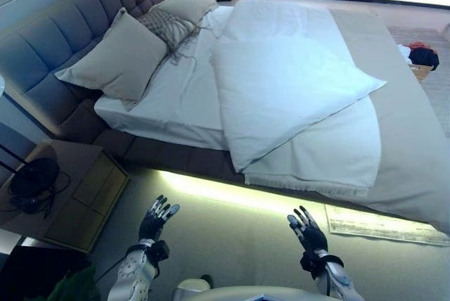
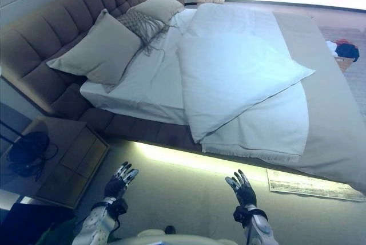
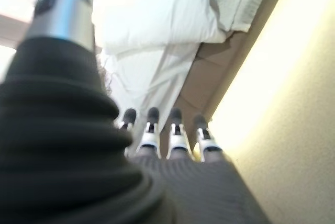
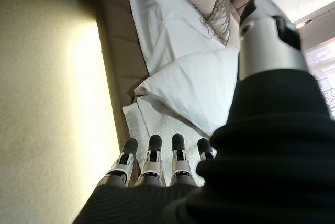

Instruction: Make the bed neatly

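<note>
The bed [image 1: 176,152] lies ahead with a padded grey headboard [image 1: 56,48] at the left. A white duvet [image 1: 281,90] is folded back on itself, its corner hanging over the near side. A bare white sheet [image 1: 176,97] shows beside it. Two beige pillows [image 1: 119,55] and a fringed cushion [image 1: 169,27] lean at the headboard. A grey bedspread [image 1: 401,118] covers the foot end at the right. My left hand [image 1: 156,220] and right hand [image 1: 306,231] are raised over the floor, short of the bed, fingers straight and holding nothing.
A wooden nightstand [image 1: 84,195] with a black lamp [image 1: 31,178] stands at the left. A lit strip runs under the bed edge [image 1: 232,192]. A pale rug [image 1: 387,225] lies on the floor at the right. A basket with clothes [image 1: 422,58] sits beyond the bed.
</note>
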You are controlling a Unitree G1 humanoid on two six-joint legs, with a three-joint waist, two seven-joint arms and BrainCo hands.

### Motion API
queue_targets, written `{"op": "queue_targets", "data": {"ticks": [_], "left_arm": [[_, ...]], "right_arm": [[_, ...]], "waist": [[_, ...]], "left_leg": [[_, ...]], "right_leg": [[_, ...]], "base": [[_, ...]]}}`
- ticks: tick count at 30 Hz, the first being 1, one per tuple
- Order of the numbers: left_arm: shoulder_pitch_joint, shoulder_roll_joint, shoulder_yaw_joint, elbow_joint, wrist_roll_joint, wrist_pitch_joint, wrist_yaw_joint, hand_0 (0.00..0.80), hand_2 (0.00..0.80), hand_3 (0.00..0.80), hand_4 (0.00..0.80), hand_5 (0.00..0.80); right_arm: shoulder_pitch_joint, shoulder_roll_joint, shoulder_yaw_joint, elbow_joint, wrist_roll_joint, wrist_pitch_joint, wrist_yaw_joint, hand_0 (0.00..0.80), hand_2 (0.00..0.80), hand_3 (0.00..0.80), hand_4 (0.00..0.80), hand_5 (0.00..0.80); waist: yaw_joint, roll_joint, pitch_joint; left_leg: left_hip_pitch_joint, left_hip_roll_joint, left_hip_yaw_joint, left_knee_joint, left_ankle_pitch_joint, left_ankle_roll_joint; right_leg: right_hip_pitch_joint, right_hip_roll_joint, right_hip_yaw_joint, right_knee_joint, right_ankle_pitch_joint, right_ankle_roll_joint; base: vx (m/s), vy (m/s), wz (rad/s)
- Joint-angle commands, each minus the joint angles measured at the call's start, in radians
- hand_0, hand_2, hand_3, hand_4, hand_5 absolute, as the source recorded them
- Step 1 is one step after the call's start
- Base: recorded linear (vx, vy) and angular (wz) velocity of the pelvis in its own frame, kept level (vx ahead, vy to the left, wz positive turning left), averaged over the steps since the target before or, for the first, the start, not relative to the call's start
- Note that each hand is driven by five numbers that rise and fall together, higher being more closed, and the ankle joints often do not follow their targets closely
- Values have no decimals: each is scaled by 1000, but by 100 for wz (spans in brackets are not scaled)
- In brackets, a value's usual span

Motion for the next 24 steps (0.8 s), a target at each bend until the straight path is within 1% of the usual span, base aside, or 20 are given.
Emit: {"op": "queue_targets", "data": {"ticks": [1,6,9,13,18,20,22,24], "left_arm": [[-76,38,6,-48,-14,-73,2,0,0,0,0,0],[-91,6,-8,-41,-19,-62,31,0,0,0,0,0],[-87,3,-11,-49,0,-48,62,0,0,0,0,0],[-86,3,-2,-39,-18,-31,36,0,0,0,0,0],[-87,2,-1,-27,-12,-14,51,0,0,0,0,0],[-107,3,-12,-14,-9,-10,46,0,0,0,0,0],[-155,-1,-41,9,-25,6,40,0,0,0,0,0],[-189,-1,-60,25,-22,21,35,0,0,0,0,0]], "right_arm": [[-66,-15,4,-50,18,-20,19,0,0,0,0,0],[-94,13,17,-37,8,-16,-9,0,0,0,0,0],[-91,28,16,-34,11,-18,-14,0,0,0,0,0],[-78,42,10,-40,15,-14,-18,0,0,0,0,0],[-68,35,6,-36,17,-13,-4,0,0,0,0,0],[-82,29,10,-30,20,-15,-1,0,0,0,0,0],[-117,20,19,-18,29,-16,-17,0,0,0,0,0],[-138,25,32,-13,42,-23,-49,0,0,0,0,0]], "waist": [[-18,-32,1],[-11,-36,4],[-3,-44,4],[4,-52,-1],[7,-48,-5],[9,-40,0],[20,-29,15],[35,-26,27]], "left_leg": [[-14,-4,28,28,-27,19],[-8,-11,17,33,-34,23],[-3,-4,22,39,-36,18],[5,1,25,37,-36,14],[-1,-2,21,41,-32,14],[-13,-6,16,58,-33,16],[-31,-20,-6,90,-39,26],[-37,-36,-25,116,-48,38]], "right_leg": [[-63,-18,30,-18,103,13],[-55,-17,46,-27,109,12],[-48,-20,39,-26,110,12],[-36,-24,21,-26,106,13],[-40,-32,8,-10,101,14],[-52,-37,6,8,96,12],[-68,-52,2,42,89,10],[-72,-70,-6,69,83,12]], "base": [[-63,32,-1],[-13,-2,-1],[-8,-40,0],[9,-12,1],[18,37,4],[-51,105,2],[-92,127,5],[-29,78,10]]}}
